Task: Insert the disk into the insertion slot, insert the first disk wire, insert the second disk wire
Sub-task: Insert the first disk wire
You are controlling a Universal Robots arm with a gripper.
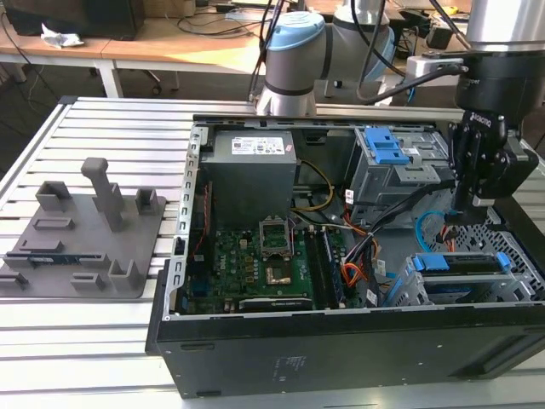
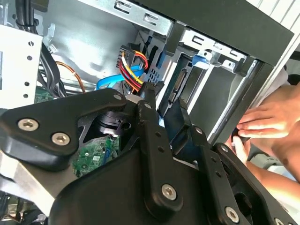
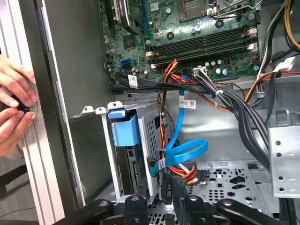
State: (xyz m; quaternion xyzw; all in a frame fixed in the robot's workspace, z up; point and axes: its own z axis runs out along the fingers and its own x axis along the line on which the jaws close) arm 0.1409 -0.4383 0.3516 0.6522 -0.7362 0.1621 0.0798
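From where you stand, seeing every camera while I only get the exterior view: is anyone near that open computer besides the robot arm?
Observer: Yes. In the first wrist view a person's hands hold a small dark object beyond the case.
Operator: And that blue cable inside, where does it go?
Observer: The light-blue cable loops beside the perforated drive cage, right next to the red and orange wire bundle.

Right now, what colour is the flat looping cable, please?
Light blue; the cable shows best in the first wrist view.
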